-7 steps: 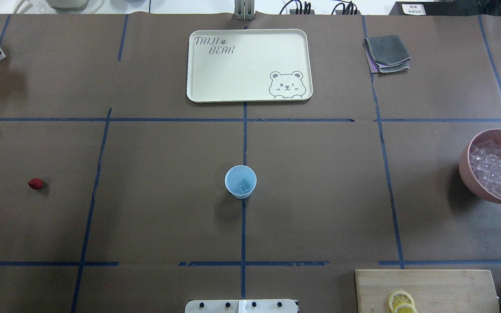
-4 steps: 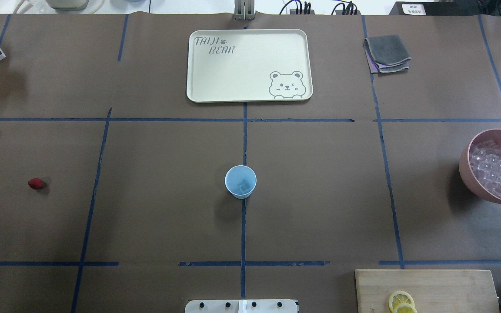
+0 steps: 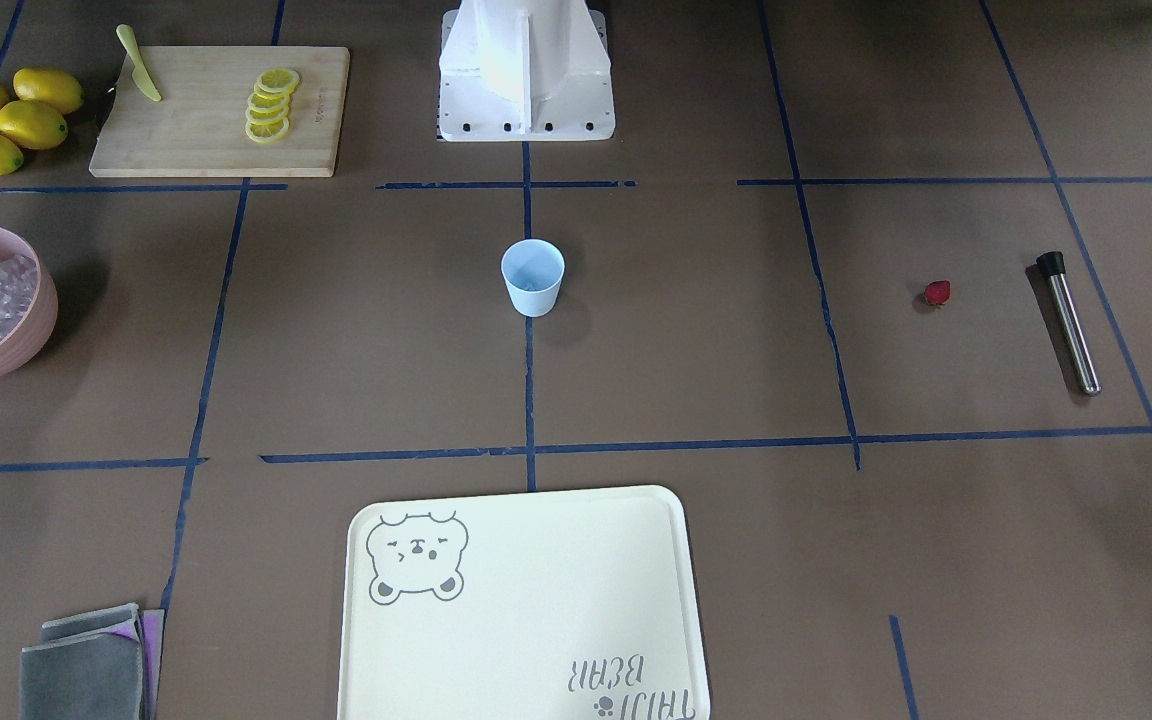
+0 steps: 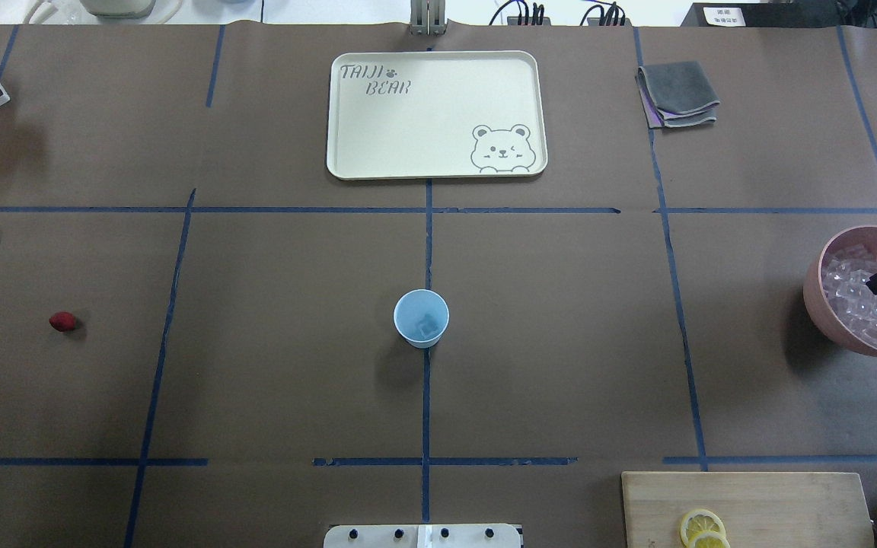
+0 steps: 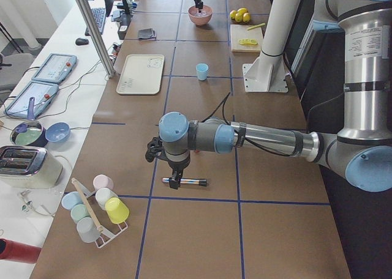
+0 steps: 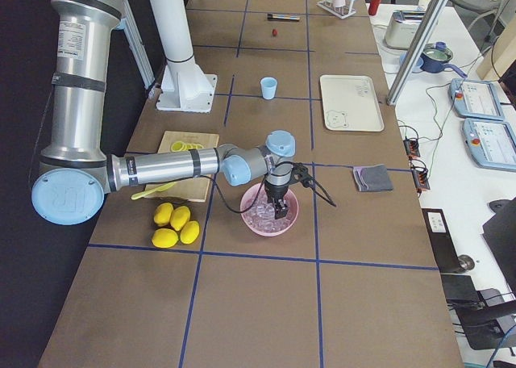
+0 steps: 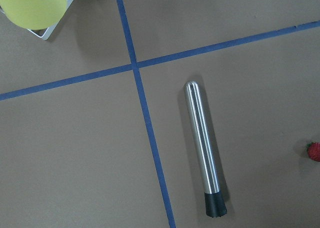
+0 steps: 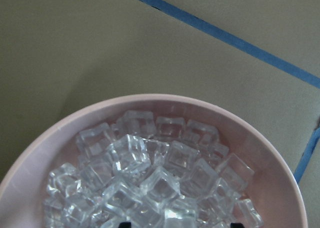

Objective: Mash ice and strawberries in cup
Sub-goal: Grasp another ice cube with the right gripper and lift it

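Hovering tips-spread in the right wrist view, the right end effector (image 8: 180, 224) had the ice (image 8: 150, 183) directly beneath in the pink bowl (image 8: 45, 148); overhead, the cup (image 4: 421, 317) stood mid-surface, well apart to its left; left view: left end effector (image 5: 176, 180) hung over the muddler (image 5: 191, 182), couldn't tell its grip.

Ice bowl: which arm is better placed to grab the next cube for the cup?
Right. The right gripper hangs open over the ice in the pink bowl; the left gripper is at the table's opposite end, above the steel muddler near the strawberry.
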Controlling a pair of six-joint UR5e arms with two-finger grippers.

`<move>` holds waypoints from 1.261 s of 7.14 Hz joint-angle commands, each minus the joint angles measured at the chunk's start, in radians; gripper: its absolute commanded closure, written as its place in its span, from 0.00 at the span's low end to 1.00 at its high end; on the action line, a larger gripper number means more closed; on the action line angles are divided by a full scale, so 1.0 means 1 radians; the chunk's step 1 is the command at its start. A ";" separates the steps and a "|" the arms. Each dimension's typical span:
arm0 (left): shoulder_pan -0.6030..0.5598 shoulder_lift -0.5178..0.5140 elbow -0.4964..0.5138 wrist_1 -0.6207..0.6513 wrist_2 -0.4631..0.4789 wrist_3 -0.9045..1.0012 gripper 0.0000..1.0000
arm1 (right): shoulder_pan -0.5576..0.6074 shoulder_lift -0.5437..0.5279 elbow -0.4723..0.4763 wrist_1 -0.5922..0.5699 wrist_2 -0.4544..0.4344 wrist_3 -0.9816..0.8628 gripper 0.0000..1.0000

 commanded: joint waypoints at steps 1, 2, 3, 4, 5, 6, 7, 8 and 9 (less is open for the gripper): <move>0.000 0.000 0.001 0.000 0.000 0.000 0.00 | -0.017 0.000 -0.004 0.000 -0.004 -0.005 0.34; 0.000 0.000 0.001 -0.001 0.000 0.000 0.00 | -0.018 0.000 -0.004 0.000 -0.008 -0.008 0.36; 0.000 0.000 0.001 -0.003 0.000 0.000 0.00 | -0.018 0.000 -0.004 -0.001 -0.008 -0.010 0.44; 0.000 0.000 -0.001 -0.004 0.000 0.000 0.00 | -0.018 0.000 -0.005 -0.001 -0.008 -0.011 0.61; 0.000 0.000 -0.001 -0.004 0.000 0.000 0.00 | -0.018 -0.002 -0.005 -0.001 -0.008 -0.016 0.77; 0.000 0.000 -0.001 -0.004 0.000 0.000 0.00 | -0.017 -0.003 -0.005 -0.001 -0.008 -0.017 0.87; 0.000 0.000 -0.001 -0.004 0.000 0.000 0.00 | -0.015 -0.003 -0.005 0.000 -0.008 -0.019 0.96; 0.000 0.000 -0.002 -0.004 0.000 0.000 0.00 | -0.012 0.001 0.005 -0.001 -0.004 -0.019 0.98; 0.000 0.000 -0.002 -0.004 0.000 0.000 0.00 | 0.008 0.018 0.027 -0.014 0.005 -0.017 0.98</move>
